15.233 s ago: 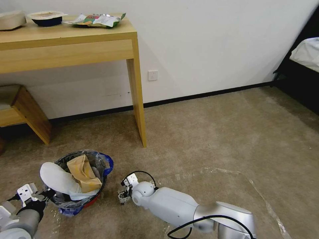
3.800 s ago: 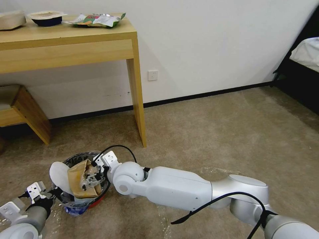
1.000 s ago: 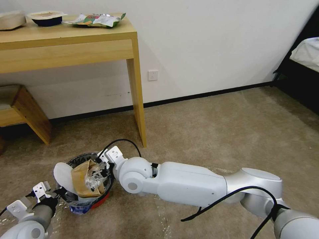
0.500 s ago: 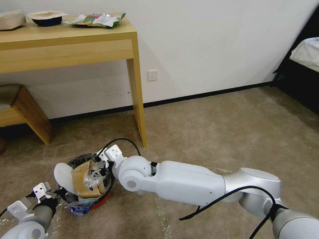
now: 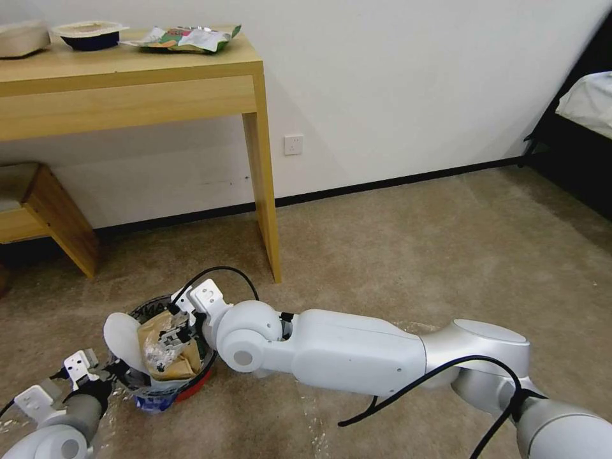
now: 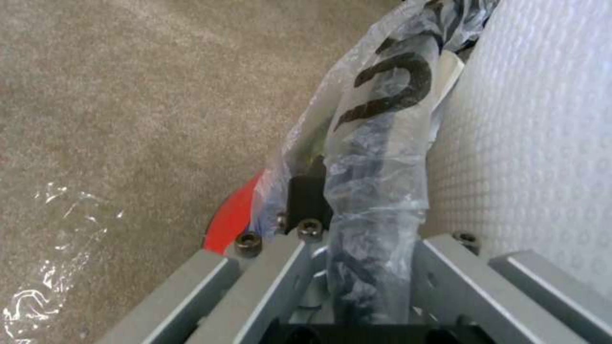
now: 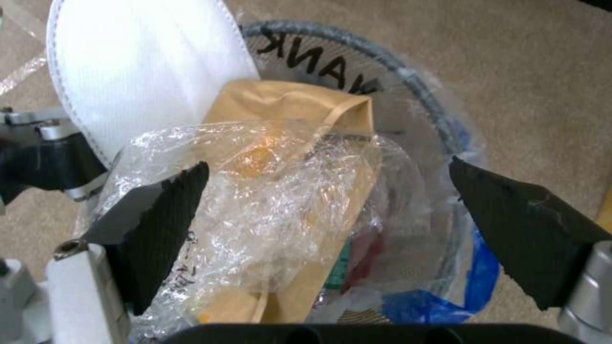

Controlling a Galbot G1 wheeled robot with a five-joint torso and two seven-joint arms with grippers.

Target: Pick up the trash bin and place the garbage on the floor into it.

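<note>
Trash bin (image 5: 167, 366) stood on the carpet near the desk leg (image 5: 264, 191), lined with a printed clear bag. Left gripper (image 5: 105, 371) was clamped on the bin's bagged rim at the robot's near-left side; the left wrist view showed the rim (image 6: 376, 191) pinched between the fingers, red bucket wall (image 6: 233, 222) just beside.

Right gripper (image 5: 167, 341) hung over the bin mouth, jaws spread wide. Crumpled clear plastic scrap (image 7: 255, 191) lay between the pads (image 7: 162, 224), apparently loose and not pinched, resting on top of the load.

Contents seen: white slipper sole (image 5: 122, 339) leaning out over the rim, brown paper bag (image 7: 280, 107) upright in the middle, something red lower down (image 7: 363, 258).

Progress, as a judgement: mostly done. Bin secured, several pieces already inside, plastic scrap being dropped. Carpet ahead looked clear except for a faint film of clear plastic (image 6: 45, 258) on the floor beside the bin, which may be left to collect.
</note>
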